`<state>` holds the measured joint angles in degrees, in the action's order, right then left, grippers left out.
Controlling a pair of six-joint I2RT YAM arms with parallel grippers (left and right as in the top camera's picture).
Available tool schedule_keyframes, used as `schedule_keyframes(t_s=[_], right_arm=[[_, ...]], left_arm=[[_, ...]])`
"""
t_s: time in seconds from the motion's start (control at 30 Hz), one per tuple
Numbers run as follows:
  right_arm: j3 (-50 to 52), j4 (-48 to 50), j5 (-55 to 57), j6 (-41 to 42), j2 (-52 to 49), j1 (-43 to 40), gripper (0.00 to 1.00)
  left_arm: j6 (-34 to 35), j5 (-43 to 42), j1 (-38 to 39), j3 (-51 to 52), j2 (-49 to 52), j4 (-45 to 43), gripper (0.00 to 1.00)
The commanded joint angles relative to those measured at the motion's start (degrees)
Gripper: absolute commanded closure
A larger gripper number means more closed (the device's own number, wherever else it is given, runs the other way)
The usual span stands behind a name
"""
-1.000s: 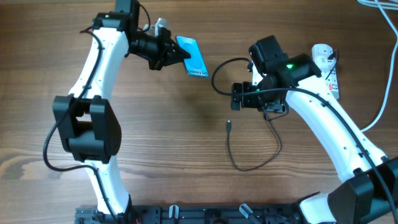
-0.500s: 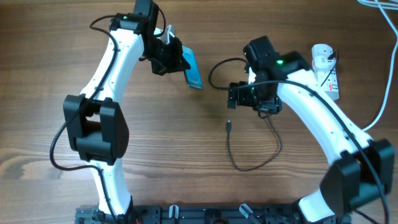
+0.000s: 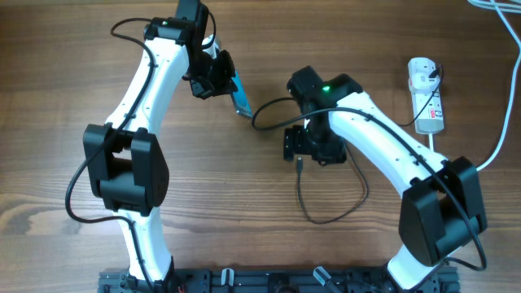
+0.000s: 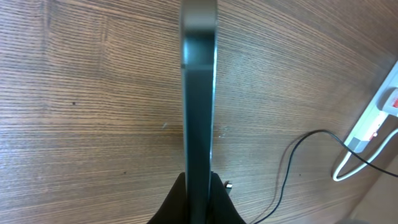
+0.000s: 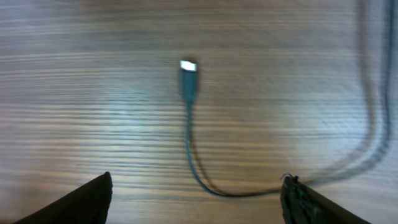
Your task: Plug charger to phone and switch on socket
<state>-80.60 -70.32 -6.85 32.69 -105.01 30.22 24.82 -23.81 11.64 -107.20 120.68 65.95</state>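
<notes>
- Since a second ago, the right arm has swung from beside the socket toward frame centre. The right gripper [image 5: 199,200] now hangs over the small dark connector tip [image 5: 188,76] of the thin black charger cable [image 3: 326,218].
- Right fingers [image 5: 84,200] are spread wide with nothing between them. The tip lies on the wood ahead of them, untouched.
- The small flat turquoise-screened phone [image 3: 241,95] showed its face flat a second ago. It is now turned edge-on, upper centre-left of the overhead frame, lifted off the table.
- The left gripper [image 3: 225,79] is clamped on the phone's near end. The left wrist view shows only the thin dark edge running up the frame.
- The charger's tip and slack loop have not moved: tip at centre, loop sagging toward lower centre.
- The white elongated plastic power strip [image 3: 426,98] sits at upper right, well apart from both grippers. Its thick white cord [image 3: 498,140] trails down the right edge.
- The brown wood-grain table [image 3: 212,195] lies under everything.
- In the overhead view, the right arm covers part of the cable's run between loop and strip.
</notes>
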Motion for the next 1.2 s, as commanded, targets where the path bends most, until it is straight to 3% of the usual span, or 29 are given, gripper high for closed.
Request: schedule_keyframes(t_s=[0.0, 0.2, 0.3, 0.43, 0.8, 1.17], right_arm=[[0.48, -2.29, 5.75, 4.79, 0.87, 1.81, 0.10], [0.48, -8.81, 8.46, 4.44, 7.17, 2.23, 0.08], [0.48, -8.35, 8.57, 3.10, 10.86, 2.25, 0.02], [0.68, -7.74, 8.52, 3.28, 11.52, 2.29, 0.01], [19.98, 18.01, 2.23, 3.32, 11.37, 2.34, 0.01], [20.81, 20.28, 0.81, 4.83, 4.74, 2.45, 0.01]], left_arm=[[0.98, 0.13, 0.09, -0.48, -2.16, 0.24, 0.96], [0.98, 0.13, 0.09, -0.48, -2.16, 0.46, 0.96], [0.96, 0.13, 0.09, -0.48, -2.16, 0.66, 0.96], [0.98, 0.13, 0.09, -0.48, -2.16, 0.72, 0.96], [0.98, 0.11, 0.09, -0.48, -2.16, 0.52, 0.96], [1.25, 0.09, 0.09, -0.48, -2.16, 0.04, 0.96]])
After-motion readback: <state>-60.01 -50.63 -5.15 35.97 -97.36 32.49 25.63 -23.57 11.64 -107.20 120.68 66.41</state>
